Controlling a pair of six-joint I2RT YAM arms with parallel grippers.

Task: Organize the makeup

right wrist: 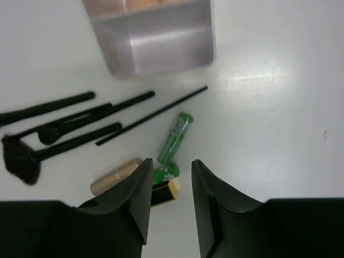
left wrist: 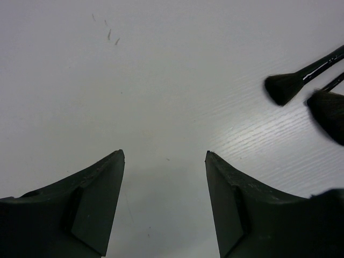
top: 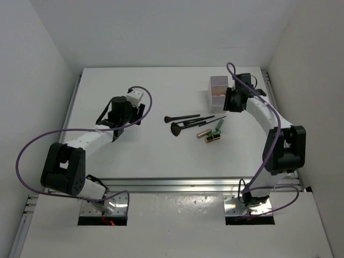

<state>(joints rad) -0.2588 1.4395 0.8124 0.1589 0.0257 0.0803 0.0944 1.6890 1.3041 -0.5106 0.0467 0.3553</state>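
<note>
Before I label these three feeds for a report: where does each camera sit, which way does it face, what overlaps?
Top external: above and behind the arm bases, looking down on the white table; both arms show.
Left wrist: on the left arm, facing bare table and two dark brush heads; open left claw shows.
Right wrist: on the right arm, facing the translucent white compartment box and small green tube; right claw shows.
Shared: the black fan-headed brush, in right wrist and top views.
</note>
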